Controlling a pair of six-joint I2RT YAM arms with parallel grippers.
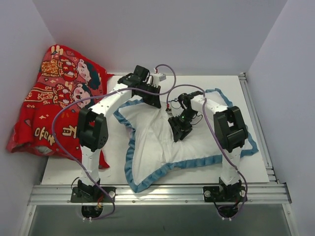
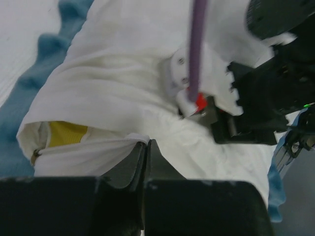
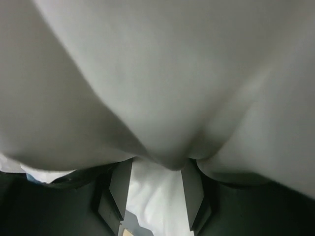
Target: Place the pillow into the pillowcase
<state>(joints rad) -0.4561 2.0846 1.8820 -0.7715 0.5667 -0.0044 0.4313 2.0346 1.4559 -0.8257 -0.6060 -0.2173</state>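
Observation:
The pillowcase (image 1: 152,145) lies spread on the table with its white side out and its blue ruffled trim (image 1: 130,164) around it. My left gripper (image 1: 150,96) is at its far edge, shut on a white hem of the fabric (image 2: 113,88); the closed tips (image 2: 147,143) pinch that hem. Under the lifted fabric a yellow patch shows; the pillow is in full view at the left. My right gripper (image 1: 178,133) presses down into the middle of the white cloth. In the right wrist view its fingers (image 3: 156,167) stand apart with white fabric (image 3: 157,73) bulging over them.
The red cartoon-figure pillow lies at the left against the wall. Grey walls close the back and sides. An aluminium rail (image 1: 157,192) runs along the near edge. The right arm's wrist (image 2: 266,103) is close to my left gripper.

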